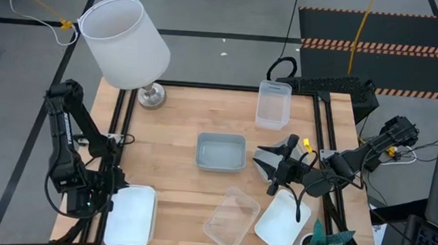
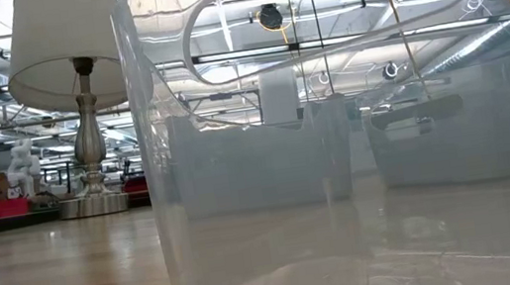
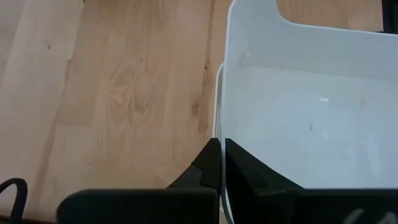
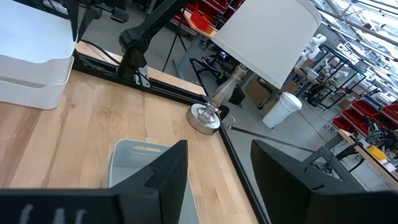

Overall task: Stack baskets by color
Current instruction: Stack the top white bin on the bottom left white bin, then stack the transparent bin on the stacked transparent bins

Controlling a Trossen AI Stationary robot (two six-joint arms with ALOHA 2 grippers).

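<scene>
1. The left arm (image 1: 67, 139) is folded at the table's left edge, its forearm reaching down toward the near left corner. The left gripper (image 3: 221, 163) has its fingers pressed together; in the left wrist view they meet right at the wall of the white basket stack (image 1: 130, 215), but whether the wall is pinched between them cannot be told.
2. That white stack sits at the near left corner of the table (image 1: 180, 127), with at least two nested rims visible in the right wrist view.
3. The lamp (image 1: 126, 43) stands at the far left corner, its white shade tilted.
4. The grey-blue basket (image 1: 221, 152) lies at the table's middle, just left of the right claw.
5. A clear basket (image 1: 232, 218) lies near the front edge, between the white stack and a single white basket (image 1: 282, 222).
6. Another clear basket (image 1: 273, 104) stands at the far edge, right of centre.
7. The right arm (image 1: 356, 155) stretches in from the right edge. The right gripper (image 1: 266, 163) hangs with its fingers spread and nothing between them, pointing at the grey-blue basket's right end, near but apart.
</scene>
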